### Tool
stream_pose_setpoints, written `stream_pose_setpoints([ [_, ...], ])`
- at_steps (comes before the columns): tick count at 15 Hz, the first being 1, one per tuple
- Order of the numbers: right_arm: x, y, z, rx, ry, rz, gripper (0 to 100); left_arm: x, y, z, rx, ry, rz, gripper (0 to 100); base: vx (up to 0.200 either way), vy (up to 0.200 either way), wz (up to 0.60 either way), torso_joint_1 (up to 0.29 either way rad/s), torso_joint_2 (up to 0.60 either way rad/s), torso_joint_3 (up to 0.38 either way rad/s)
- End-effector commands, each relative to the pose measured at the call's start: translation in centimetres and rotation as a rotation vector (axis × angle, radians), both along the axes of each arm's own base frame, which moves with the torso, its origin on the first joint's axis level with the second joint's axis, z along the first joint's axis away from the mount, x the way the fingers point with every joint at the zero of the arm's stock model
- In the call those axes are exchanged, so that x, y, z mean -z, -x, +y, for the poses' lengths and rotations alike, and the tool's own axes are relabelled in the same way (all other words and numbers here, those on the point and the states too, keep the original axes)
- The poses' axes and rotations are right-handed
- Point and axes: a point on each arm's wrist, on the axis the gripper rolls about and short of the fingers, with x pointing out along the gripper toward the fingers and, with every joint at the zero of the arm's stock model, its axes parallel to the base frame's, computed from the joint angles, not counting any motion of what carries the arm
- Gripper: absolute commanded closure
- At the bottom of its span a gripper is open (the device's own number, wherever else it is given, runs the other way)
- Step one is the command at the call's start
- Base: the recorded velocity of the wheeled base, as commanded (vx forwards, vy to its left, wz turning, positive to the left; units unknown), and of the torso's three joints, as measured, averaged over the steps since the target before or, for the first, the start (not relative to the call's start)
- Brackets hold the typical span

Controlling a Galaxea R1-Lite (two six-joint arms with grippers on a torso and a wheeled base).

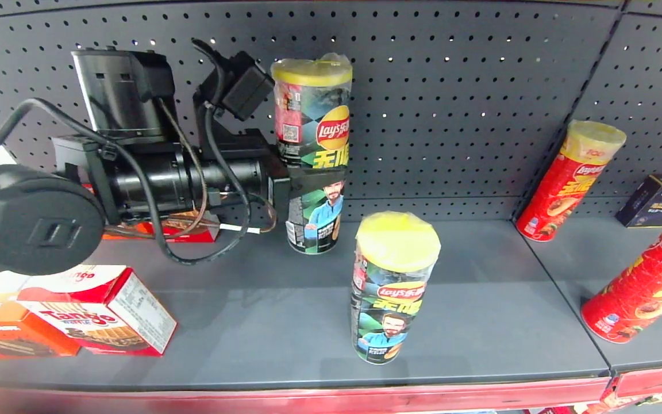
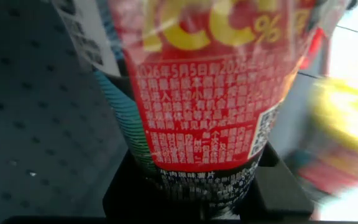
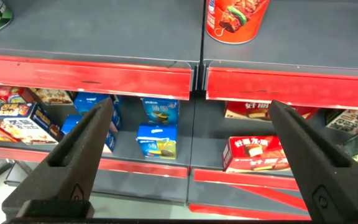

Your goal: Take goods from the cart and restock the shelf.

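A green chip can [image 1: 312,149] with a yellow lid stands upright near the pegboard at the back of the grey shelf [image 1: 262,333]. My left gripper [image 1: 314,179] is shut on its lower half. In the left wrist view the can's red label panel [image 2: 204,106] sits between the dark fingers [image 2: 277,186]. I cannot tell whether its base rests on the shelf or hangs just above it. A second, matching can [image 1: 391,287] stands alone closer to the front edge. My right gripper [image 3: 191,155] is open and holds nothing, in front of the red shelf edge [image 3: 86,68].
A red-and-white wafer box [image 1: 101,307] and an orange box [image 1: 3,330] lie at the shelf's left front. Two red chip cans [image 1: 572,178] [image 1: 647,282] and a dark box [image 1: 655,198] occupy the neighbouring shelf on the right. Lower shelves hold blue boxes [image 3: 157,134] and a red box [image 3: 253,152].
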Motion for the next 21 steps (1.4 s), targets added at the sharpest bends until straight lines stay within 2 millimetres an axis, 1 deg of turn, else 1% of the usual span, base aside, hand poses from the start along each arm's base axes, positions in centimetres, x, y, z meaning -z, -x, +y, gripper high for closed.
stream_pose_setpoints([
  [1, 0.0, 0.0, 0.0, -0.001, 0.001, 0.002, 0, 2.0, -2.0, -0.4, -0.013, -0.011, 0.035, 100, 0.0, 0.0, 0.0, 0.0, 0.0, 0.0],
  [2, 0.0, 0.0, 0.0, 0.0, 0.001, 0.002, 0, 2.7, -2.8, -0.2, -0.029, 0.002, 0.033, 100, 0.0, 0.0, 0.0, 0.0, 0.0, 0.0],
  [4, 0.0, 0.0, 0.0, 0.0, 0.001, 0.004, 0, 3.1, -3.4, -0.2, -0.032, 0.021, 0.033, 100, 0.0, 0.0, 0.0, 0.0, 0.0, 0.0],
  [8, 0.0, 0.0, 0.0, -0.001, 0.001, 0.002, 0, 3.9, -4.4, 0.2, 0.096, 0.049, 0.039, 100, 0.0, 0.0, 0.0, 0.0, 0.0, 0.0],
  [13, 0.0, 0.0, 0.0, 0.0, 0.001, 0.002, 0, 5.7, -6.0, -0.4, 0.17, 0.07, 0.049, 100, 0.0, 0.0, 0.0, 0.0, 0.0, 0.0],
  [19, 0.0, 0.0, 0.0, -0.001, 0.001, 0.002, 0, 6.3, -8.2, -0.8, 0.186, 0.073, 0.021, 100, 0.0, 0.0, 0.0, 0.0, 0.0, 0.0],
  [21, 0.0, 0.0, 0.0, 0.0, 0.001, 0.002, 0, 6.5, -8.5, -0.9, 0.189, 0.064, 0.003, 100, 0.0, 0.0, 0.0, 0.0, 0.0, 0.0],
])
